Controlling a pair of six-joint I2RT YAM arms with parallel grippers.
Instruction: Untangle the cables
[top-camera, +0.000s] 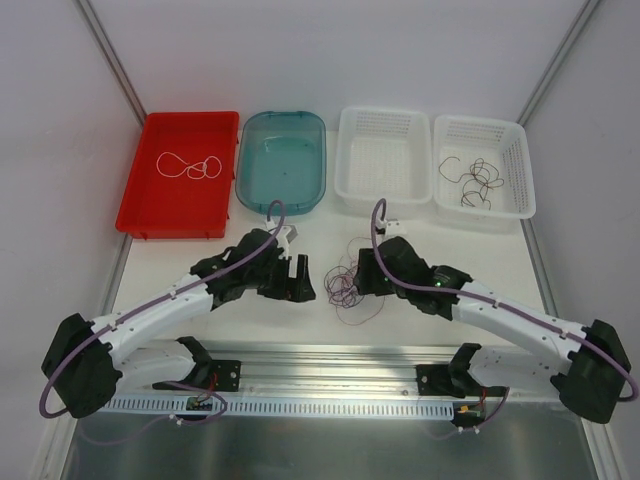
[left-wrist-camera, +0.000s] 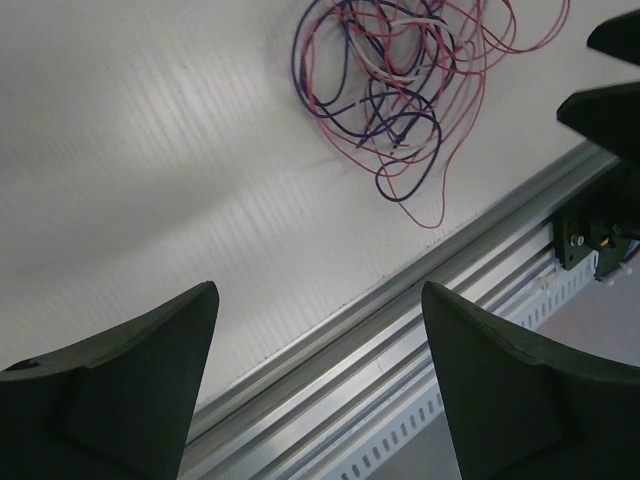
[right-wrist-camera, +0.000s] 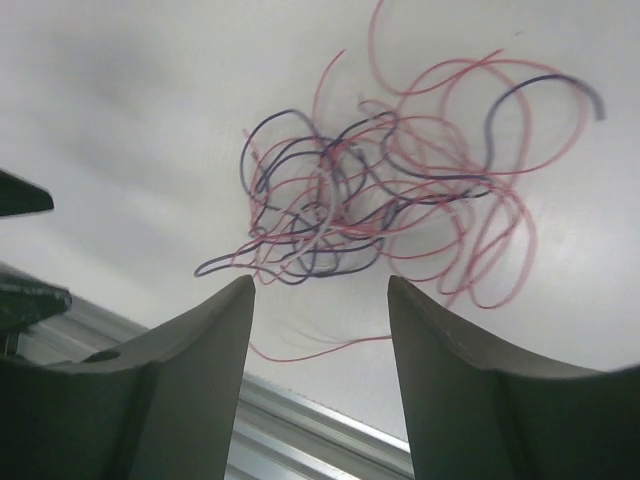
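The cables are a loose clump of thin, curly strands in pink-red, dark purple and white. They lie on the white tabletop between the left gripper, wide and empty, and the right gripper, parted and holding nothing. Plain white walls enclose the tabletop.

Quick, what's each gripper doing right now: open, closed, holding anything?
Left gripper: open, empty.
Right gripper: open, empty; the cables lie just beyond it.
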